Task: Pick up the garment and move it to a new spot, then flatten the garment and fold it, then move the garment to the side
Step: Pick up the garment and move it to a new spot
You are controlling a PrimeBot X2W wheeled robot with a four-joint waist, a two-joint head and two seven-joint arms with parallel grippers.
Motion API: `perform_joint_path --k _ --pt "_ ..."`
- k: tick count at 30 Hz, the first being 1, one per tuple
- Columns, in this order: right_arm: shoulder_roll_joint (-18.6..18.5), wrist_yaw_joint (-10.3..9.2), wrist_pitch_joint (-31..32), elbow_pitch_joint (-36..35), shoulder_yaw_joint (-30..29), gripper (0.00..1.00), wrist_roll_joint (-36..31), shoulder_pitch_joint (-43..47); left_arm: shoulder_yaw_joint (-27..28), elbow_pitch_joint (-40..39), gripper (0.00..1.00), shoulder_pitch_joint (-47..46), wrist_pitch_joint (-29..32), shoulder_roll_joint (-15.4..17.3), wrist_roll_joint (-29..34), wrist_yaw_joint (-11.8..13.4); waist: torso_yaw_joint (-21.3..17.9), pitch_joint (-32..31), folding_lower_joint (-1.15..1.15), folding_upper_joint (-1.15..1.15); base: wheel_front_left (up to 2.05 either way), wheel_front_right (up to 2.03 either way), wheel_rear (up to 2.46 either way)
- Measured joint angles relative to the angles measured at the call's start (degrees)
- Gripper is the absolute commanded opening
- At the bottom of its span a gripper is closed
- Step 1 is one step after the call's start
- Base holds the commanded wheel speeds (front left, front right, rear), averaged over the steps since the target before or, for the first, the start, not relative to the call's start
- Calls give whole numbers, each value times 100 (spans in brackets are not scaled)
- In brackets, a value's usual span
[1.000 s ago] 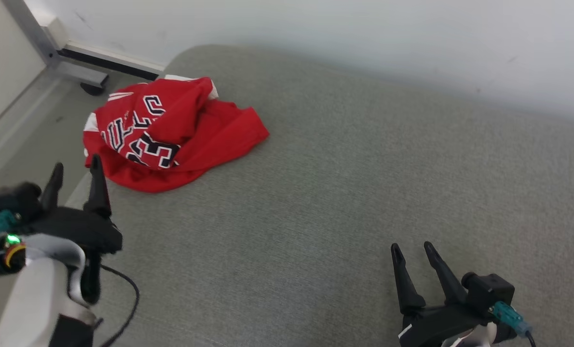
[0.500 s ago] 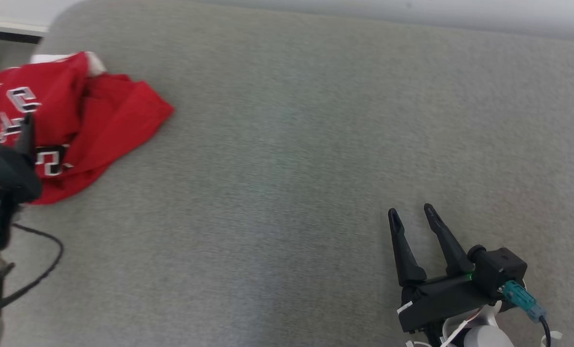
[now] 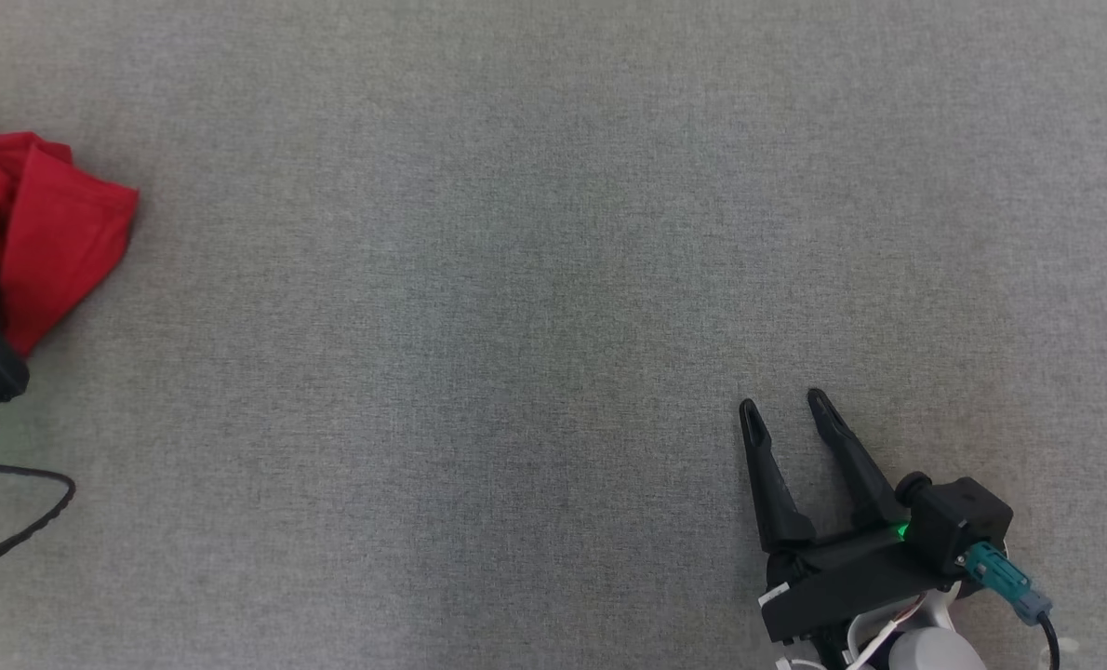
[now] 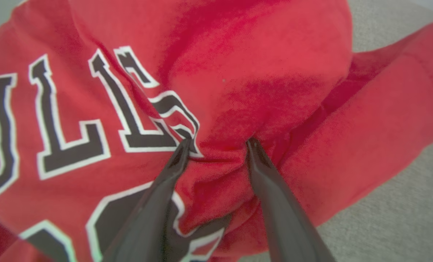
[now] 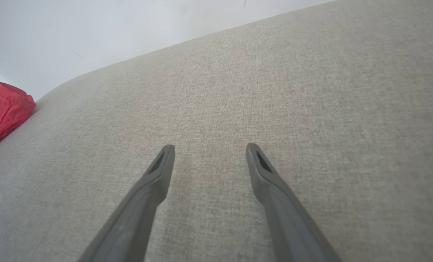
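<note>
left pincer reached garment, tips pressed in

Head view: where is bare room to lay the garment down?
The grey surface is bare across the middle, between the red garment at the left edge and the right pincer at lower right. Crowded at the left, where the left pincer digs into the garment.

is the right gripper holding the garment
No, the right gripper has its fingers apart over bare cushion, and the garment lies far off.
</note>
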Motion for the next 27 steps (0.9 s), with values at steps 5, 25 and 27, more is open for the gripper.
perform_joint_path --k 5,25,27 --pt "-3 0 -71 116 98 100 108 -86 -80 75 0 -98 45 -3 14 9 -10 18 0 0 0 0 0" --pt "2 0 -820 1366 422 100 979 -134 -571 -2008 0 -575 891 671 164 -158 334 -1312 -2 -1 0 0 0" --pt "4 0 -861 1467 423 100 1045 -120 -650 -2270 0 -610 998 634 162 -159 335 -1488 -2 -1 0 0 0"
